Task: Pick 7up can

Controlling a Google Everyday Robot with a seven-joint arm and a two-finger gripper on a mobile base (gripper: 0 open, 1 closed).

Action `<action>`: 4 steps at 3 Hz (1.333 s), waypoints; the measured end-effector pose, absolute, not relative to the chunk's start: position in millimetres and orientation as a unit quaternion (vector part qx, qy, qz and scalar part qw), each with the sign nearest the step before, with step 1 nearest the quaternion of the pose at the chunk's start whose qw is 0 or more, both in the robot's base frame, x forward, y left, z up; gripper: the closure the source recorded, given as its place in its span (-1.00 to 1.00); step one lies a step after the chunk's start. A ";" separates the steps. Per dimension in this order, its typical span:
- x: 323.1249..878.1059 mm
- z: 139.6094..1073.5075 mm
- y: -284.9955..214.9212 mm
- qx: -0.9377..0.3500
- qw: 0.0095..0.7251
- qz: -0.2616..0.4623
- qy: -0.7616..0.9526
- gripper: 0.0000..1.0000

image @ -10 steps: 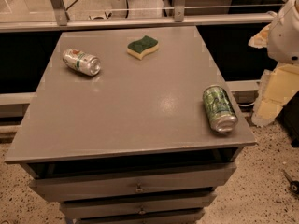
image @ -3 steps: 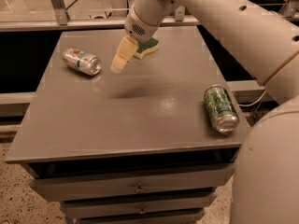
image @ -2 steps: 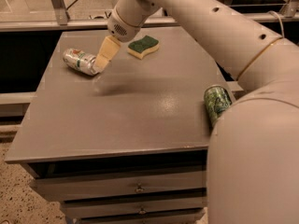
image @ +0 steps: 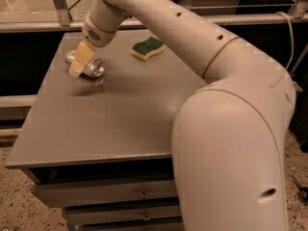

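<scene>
Nearby, the arm [image: 231,143] bulks over the table's [image: 110,124] 3 o'clock side and hides it; the drawers [image: 115,194] below are cut off. Toward 10 o'clock the gripper [image: 79,59] overlaps the can [image: 94,69], covering part of it — open or closed, I cannot tell. The can is silvery and lies on its side, lettering unreadable. A sponge [image: 147,48] lies at 12 o'clock.

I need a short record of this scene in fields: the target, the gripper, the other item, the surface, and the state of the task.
target: 7up can, lying on its side near the table's far left corner
gripper: gripper, right at the can, covering its middle in the camera view
other item: green and yellow sponge, to the right, apart from the can
surface: grey table, with drawers below
task state: can not yet lifted
</scene>
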State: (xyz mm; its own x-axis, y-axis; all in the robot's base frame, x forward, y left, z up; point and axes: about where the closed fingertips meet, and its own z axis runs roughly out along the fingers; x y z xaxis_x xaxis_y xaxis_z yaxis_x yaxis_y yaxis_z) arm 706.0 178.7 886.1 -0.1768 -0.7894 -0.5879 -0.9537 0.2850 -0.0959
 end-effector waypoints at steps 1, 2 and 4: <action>712.6 869.3 204.1 -0.583 0.260 0.136 0.758 -1.00; 717.8 852.7 220.9 -0.583 0.235 0.114 0.770 -1.00; 722.9 838.0 237.0 -0.580 0.184 0.066 0.791 -0.19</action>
